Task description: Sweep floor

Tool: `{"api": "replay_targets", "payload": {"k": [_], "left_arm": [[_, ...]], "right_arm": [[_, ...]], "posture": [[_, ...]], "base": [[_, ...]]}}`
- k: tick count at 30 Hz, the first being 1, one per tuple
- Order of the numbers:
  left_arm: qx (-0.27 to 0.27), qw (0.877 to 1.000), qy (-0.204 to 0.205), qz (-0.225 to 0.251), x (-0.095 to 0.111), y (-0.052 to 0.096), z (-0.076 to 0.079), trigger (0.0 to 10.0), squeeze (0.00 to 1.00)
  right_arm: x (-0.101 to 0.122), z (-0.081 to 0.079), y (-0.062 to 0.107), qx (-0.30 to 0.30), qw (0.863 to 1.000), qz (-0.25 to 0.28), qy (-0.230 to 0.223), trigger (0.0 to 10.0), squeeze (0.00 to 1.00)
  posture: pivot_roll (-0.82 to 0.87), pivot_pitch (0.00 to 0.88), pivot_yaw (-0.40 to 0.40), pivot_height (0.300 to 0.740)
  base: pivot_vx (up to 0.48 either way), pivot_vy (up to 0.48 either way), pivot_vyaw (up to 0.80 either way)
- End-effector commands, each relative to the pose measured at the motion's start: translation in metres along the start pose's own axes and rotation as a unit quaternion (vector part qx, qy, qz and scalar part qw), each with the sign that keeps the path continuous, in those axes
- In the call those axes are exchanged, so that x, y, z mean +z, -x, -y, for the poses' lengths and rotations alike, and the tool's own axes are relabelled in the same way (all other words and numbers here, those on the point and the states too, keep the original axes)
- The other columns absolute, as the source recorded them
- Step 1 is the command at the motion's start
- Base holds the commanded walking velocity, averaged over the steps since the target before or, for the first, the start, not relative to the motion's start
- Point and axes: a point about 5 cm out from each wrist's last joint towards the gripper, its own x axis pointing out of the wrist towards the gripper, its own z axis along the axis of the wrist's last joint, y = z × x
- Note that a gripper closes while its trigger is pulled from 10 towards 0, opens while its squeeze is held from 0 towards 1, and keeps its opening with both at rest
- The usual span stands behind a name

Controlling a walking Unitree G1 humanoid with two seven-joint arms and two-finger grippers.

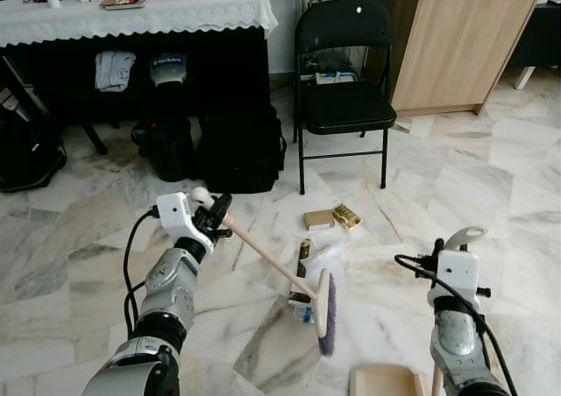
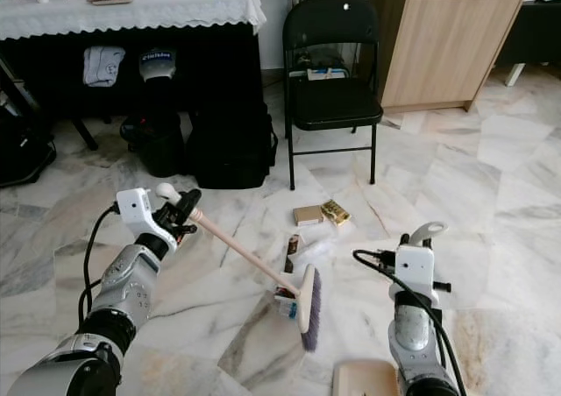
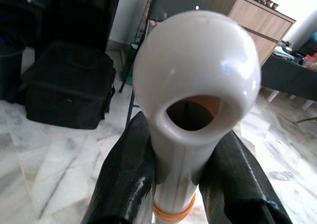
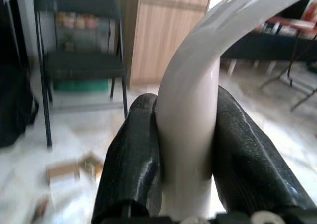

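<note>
My left gripper (image 1: pixel 215 214) is shut on the white-capped upper end of a hand broom's handle (image 3: pixel 195 80). The wooden handle slants down to the right to the broom's head (image 1: pixel 324 313), whose purple bristles touch the marble floor. Litter lies beside it: a small carton (image 1: pixel 301 307) against the head, a dark wrapper (image 1: pixel 303 254), clear plastic (image 1: pixel 331 252), a brown box (image 1: pixel 318 219) and a gold packet (image 1: pixel 347 215). My right gripper (image 4: pixel 187 149) is shut on the curved white handle (image 1: pixel 463 236) of a beige dustpan (image 1: pixel 386 380) at the lower right.
A black folding chair (image 1: pixel 344 107) stands just beyond the litter. Black bags (image 1: pixel 241 146) sit under a table with a white cloth (image 1: pixel 131 15) at the back left. A wooden cabinet (image 1: pixel 465 37) is at the back right. Open marble floor spreads to the right.
</note>
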Motion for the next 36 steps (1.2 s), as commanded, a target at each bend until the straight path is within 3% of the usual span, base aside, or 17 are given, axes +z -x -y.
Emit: {"api": "replay_targets", "payload": {"k": [1, 7, 25, 36], "left_arm": [[0.002, 0.999, -0.011, 0.043, 0.020, -0.003, -0.002, 10.0, 0.00], [-0.009, 0.998, -0.033, 0.052, 0.024, 0.001, -0.001, 10.0, 0.00], [-0.005, 0.998, -0.033, 0.054, 0.020, 0.002, 0.008, 10.0, 0.00], [-0.007, 0.998, -0.039, 0.052, 0.021, 0.001, 0.008, 10.0, 0.00]], "right_arm": [[0.030, 0.002, -0.016, -0.011, 0.997, 0.076, -0.025, 10.0, 0.00], [0.039, 0.003, -0.020, -0.014, 0.995, 0.098, -0.031, 10.0, 0.00], [0.043, 0.000, -0.022, 0.000, 0.994, 0.103, -0.034, 10.0, 0.00], [0.052, -0.001, -0.026, 0.007, 0.992, 0.122, -0.033, 10.0, 0.00]], "posture": [[0.00, 0.003, 0.049, 0.740], [0.01, 0.000, 0.046, 0.740], [0.01, 0.001, 0.034, 0.740], [0.00, 0.000, 0.029, 0.740]], "base": [[0.000, 0.000, 0.00], [0.000, 0.000, 0.00], [0.000, 0.000, 0.00], [0.267, 0.000, 0.00]]}}
